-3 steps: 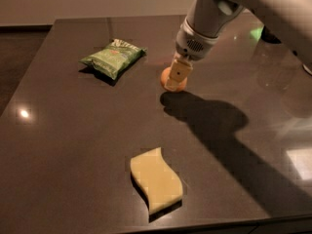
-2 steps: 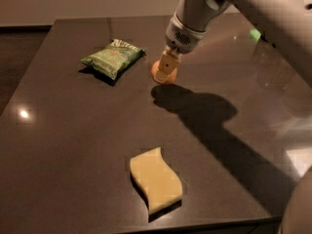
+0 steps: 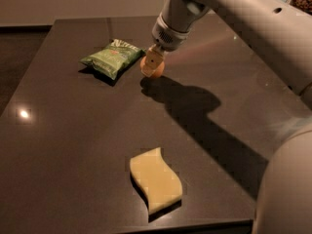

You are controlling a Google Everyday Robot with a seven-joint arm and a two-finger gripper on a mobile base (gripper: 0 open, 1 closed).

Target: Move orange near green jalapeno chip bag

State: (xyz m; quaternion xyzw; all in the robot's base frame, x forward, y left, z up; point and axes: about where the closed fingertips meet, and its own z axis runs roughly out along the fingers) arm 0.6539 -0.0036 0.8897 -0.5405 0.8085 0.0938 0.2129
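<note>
Orange (image 3: 155, 70) up toward the back of the dark table (image 3: 73, 145), pinched in the gripper (image 3: 152, 65). Pale fingers (image 3: 150, 62) closed down over the top and front of it, leaving only the sides and bottom of the fruit in sight. Can't tell whether resting on the tabletop or held just off it. Dark shadow (image 3: 195, 111) right underneath, trailing off to the right and toward the front.

Parked just beside the green jalapeno chip bag (image 3: 111, 58), off the bag's right end, with a sliver of a gap and no contact as far as visible. Bag lying flat and angled, white lettering at the far end, more toward the left side of the table.

Gripper hanging off a chunky white arm (image 3: 243, 18) coming in from the upper right, wrist pointed down and to the left.

Pale yellow wavy sponge (image 3: 156, 179) well apart from all that, flat near the front edge, roughly mid-table. Small bright glare spot (image 3: 23, 113) on the left side of the tabletop.
</note>
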